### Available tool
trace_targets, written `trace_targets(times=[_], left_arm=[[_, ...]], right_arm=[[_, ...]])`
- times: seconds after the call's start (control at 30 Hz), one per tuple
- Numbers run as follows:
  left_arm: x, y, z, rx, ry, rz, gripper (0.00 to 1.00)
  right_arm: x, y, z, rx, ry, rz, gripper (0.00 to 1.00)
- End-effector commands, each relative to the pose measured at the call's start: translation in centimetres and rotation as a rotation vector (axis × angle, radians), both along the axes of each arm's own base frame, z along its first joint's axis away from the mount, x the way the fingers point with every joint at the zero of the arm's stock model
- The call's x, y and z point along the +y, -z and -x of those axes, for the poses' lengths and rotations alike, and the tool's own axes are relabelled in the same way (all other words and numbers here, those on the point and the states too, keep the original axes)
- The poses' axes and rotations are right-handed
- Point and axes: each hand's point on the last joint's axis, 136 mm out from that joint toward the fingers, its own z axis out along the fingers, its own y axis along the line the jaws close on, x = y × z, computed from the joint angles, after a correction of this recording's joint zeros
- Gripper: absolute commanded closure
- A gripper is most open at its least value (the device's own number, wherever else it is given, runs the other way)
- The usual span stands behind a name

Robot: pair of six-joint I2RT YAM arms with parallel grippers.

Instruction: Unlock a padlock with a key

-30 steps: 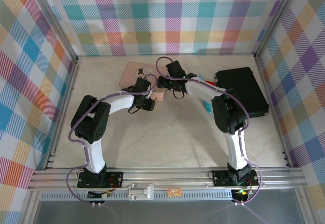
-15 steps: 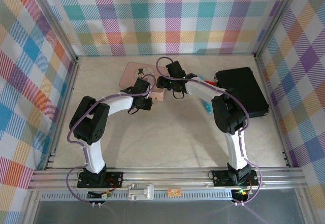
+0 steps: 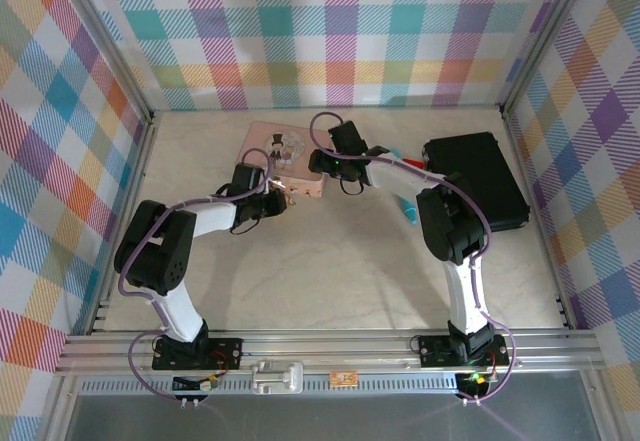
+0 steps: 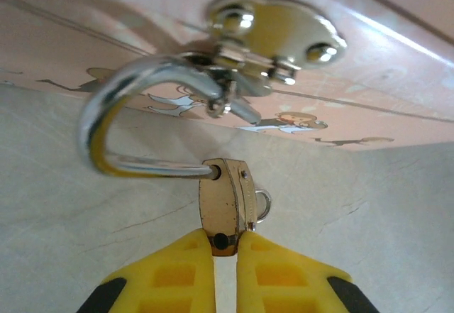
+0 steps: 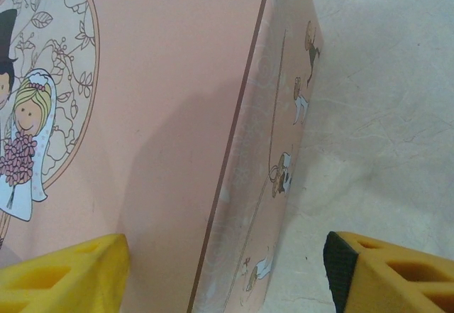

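In the left wrist view the small brass padlock (image 4: 225, 203) stands on end, and my left gripper (image 4: 225, 245) is shut on its lower end between the yellow fingers (image 4: 170, 277). Its silver shackle (image 4: 99, 125) runs from the body's top, curves left and up, and passes through the shiny hasp (image 4: 273, 33) on the pink tin's (image 4: 397, 93) side. A small silver ring (image 4: 264, 203) pokes out at the padlock's right; I cannot tell if it is the key. From above, my left gripper (image 3: 278, 197) sits at the tin's near edge. My right gripper (image 5: 227, 277) is open, straddling the tin's (image 5: 142, 114) edge.
The pink tin (image 3: 262, 136) lies at the back middle of the table, both grippers against it. A teal tube (image 3: 405, 206) lies under the right arm, and a black case (image 3: 480, 176) sits at the back right. Checked walls close off the back and sides.
The left arm has swung its elbow out to the left and its gripper has shifted slightly left along the tin's near edge. The right arm has barely moved.
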Motion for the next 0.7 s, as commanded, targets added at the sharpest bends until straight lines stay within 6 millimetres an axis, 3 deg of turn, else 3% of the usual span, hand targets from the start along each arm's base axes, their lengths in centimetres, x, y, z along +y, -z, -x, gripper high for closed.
trace_targets(times=[0.0, 0.27, 0.4, 0.67], left_arm=[[-0.5, -3.8, -1.9, -0.117, -0.034, 0.156, 1.00], [0.9, -4.7, -2.9, -0.178, -0.165, 0.313, 1.00], [2.5, -4.2, -2.9, -0.195, -0.255, 0.331, 1.00], [4.8, -5.3, -2.8, -0.261, -0.366, 0.442, 1.00]], right_arm=[[-1.4, 1.1, 0.9, 0.053, 0.020, 0.030, 0.28], [-1.1, 0.7, 0.9, 0.050, 0.021, 0.009, 0.28], [-1.1, 0.5, 0.8, 0.047, 0.023, 0.003, 0.28], [-1.1, 0.6, 0.9, 0.051, 0.021, 0.006, 0.28]])
